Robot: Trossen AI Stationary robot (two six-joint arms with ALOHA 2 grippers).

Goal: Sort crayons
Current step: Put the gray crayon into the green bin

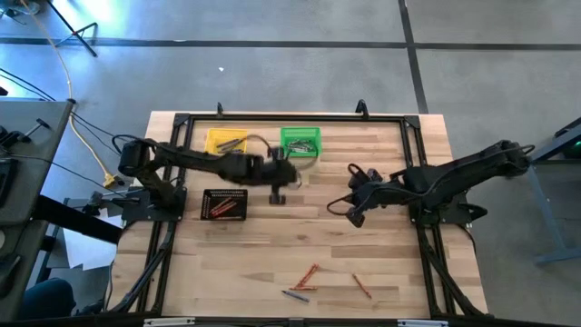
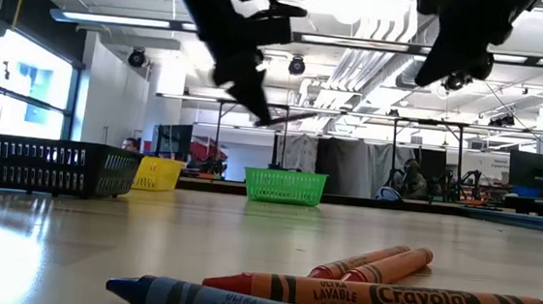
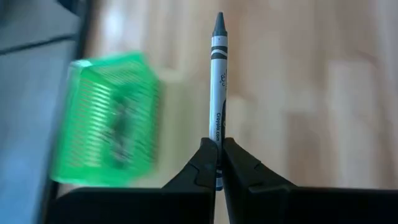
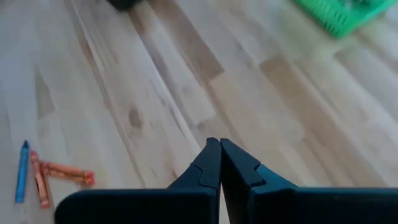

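My left gripper (image 3: 220, 155) is shut on a grey crayon (image 3: 217, 81) above the table's middle (image 1: 280, 193), near the green mesh bin (image 1: 300, 143). In the low view it hangs high over the table (image 2: 248, 82). My right gripper (image 4: 220, 155) is shut and empty, above the table right of centre (image 1: 356, 213). Loose crayons lie flat near the front edge: orange-red ones (image 1: 309, 272) (image 1: 361, 286) and a blue-grey one (image 1: 295, 295). They are close up in the low view (image 2: 386, 299) and also show in the right wrist view (image 4: 62, 171). My left gripper pinches the grey crayon between its two fingers near its blunt end (image 3: 216, 134). The crayon lies along the fingers and sticks out past their tips, point (image 3: 219, 22) away from the gripper. It is lifted clear of the table.
A yellow mesh bin (image 1: 226, 141) stands left of the green one at the far side. A black mesh bin (image 1: 225, 204) holding orange-red crayons stands left of centre. A dark frame (image 1: 413, 136) runs round the tabletop. Bare wood lies between the bins and the loose crayons.
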